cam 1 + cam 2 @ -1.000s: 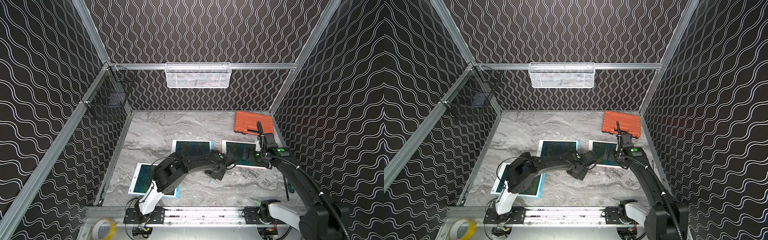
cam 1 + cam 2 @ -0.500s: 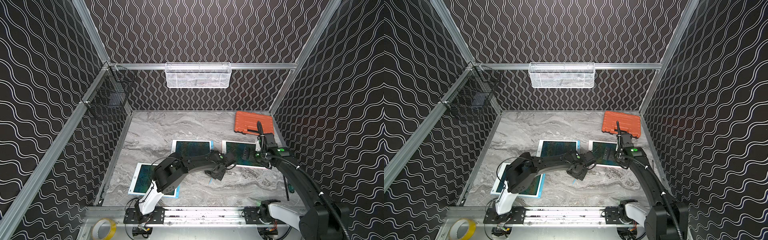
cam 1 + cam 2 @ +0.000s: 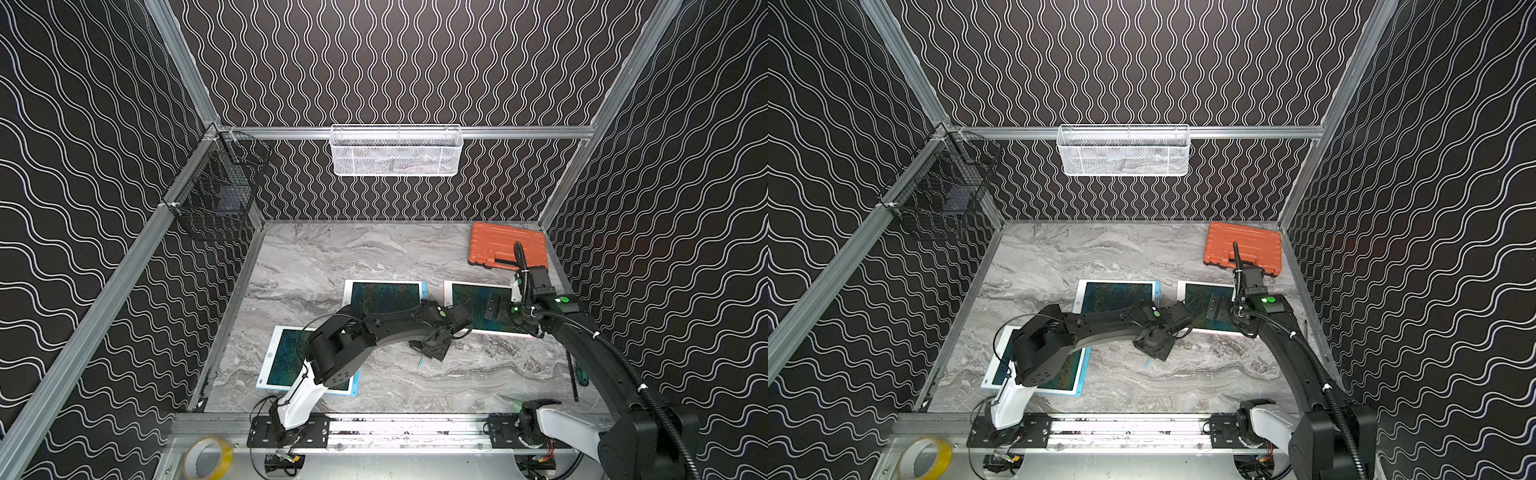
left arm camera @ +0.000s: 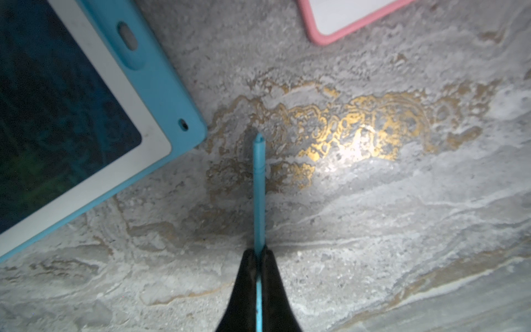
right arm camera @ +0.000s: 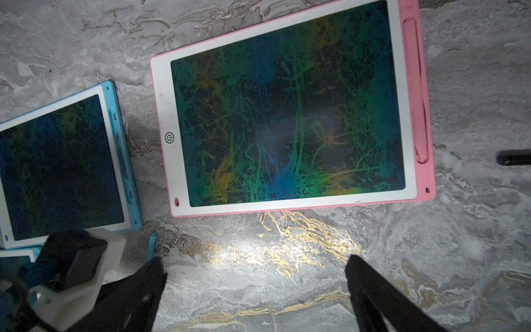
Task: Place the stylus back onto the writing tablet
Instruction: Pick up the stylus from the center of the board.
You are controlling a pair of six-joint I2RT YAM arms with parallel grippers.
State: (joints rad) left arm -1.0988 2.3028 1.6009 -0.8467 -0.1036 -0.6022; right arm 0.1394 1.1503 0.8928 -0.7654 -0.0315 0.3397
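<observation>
Pinching stylus (image 4: 258,195) tight in left gripper (image 4: 258,253), just off blue tablet (image 4: 71,115) corner, over table (image 4: 373,230).
Turn wrist to lay it along the rim slot, lower flat, press in, then let go. Points straight out from the fingers toward that corner, long axis slanted across the rim. Holding right gripper (image 5: 254,261) wide apart, empty, by pink tablet (image 5: 287,115).

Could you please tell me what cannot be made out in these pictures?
- Left wrist view: the rear end of the stylus, hidden inside the shut left gripper and cut off by the edge.
- Both top views: white basket contents, blurred by mesh.
- Near blue tablet, partly under the left arm.
</observation>
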